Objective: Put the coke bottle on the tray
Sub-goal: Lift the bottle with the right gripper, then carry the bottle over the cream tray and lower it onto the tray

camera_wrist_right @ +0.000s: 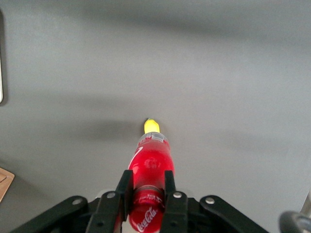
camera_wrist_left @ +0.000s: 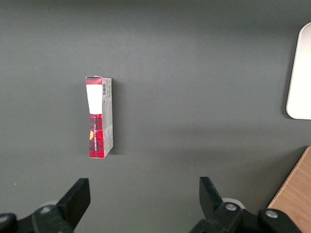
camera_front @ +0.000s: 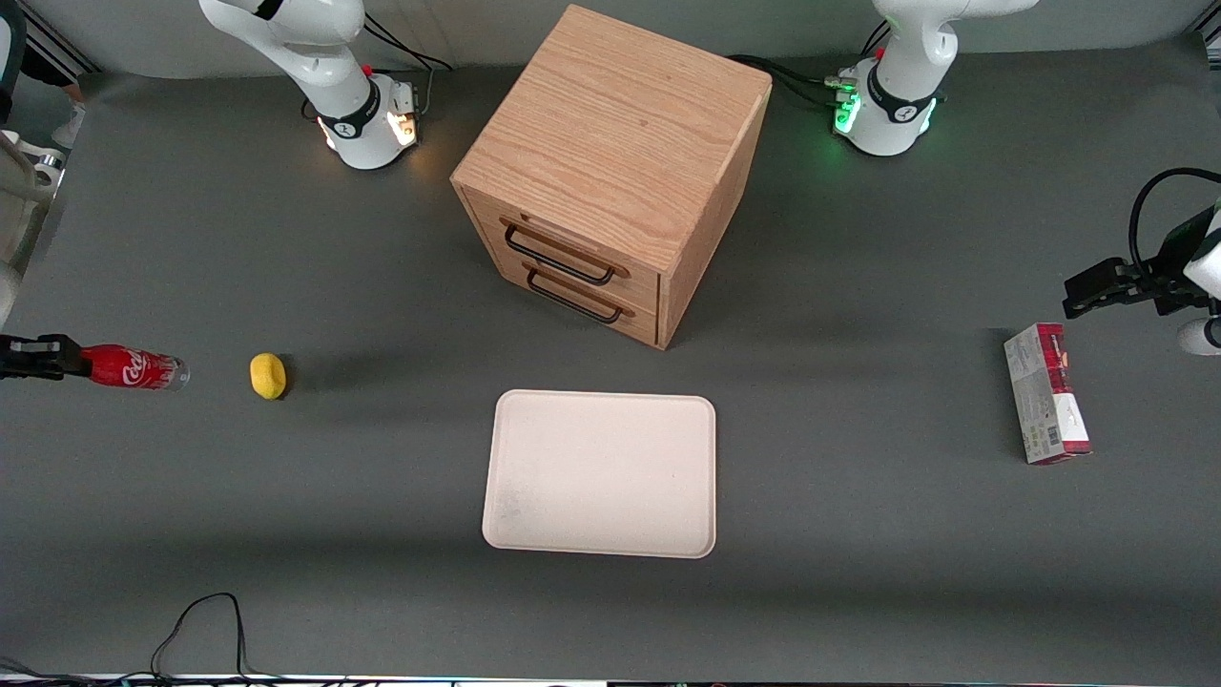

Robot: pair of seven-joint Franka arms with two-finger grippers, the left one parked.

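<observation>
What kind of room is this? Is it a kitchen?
Probably a robot lab, not a kitchen. Robot arm bases are bolted to a grey table, cables trail about, and the claw grips a coke bottle toward the working arm's end, away from the tray.

I see a wooden drawer cabinet (camera_front: pixel 610 172) mid-bench, a lemon (camera_front: pixel 268 375) toward the working arm's end, and a carton box (camera_front: pixel 1046 393) toward the parked arm's end.

The grey counter (camera_front: pixel 858 572) carries an oak two-drawer cabinet (camera_front: pixel 610 172); nearer the camera lies the cream tray (camera_front: pixel 601 472), with a lemon (camera_front: pixel 268 375) toward the working arm's end, a red-and-grey carton (camera_front: pixel 1046 393) toward the parked arm's, and the hand (camera_front: pixel 57 358) at the working arm's end.
</observation>
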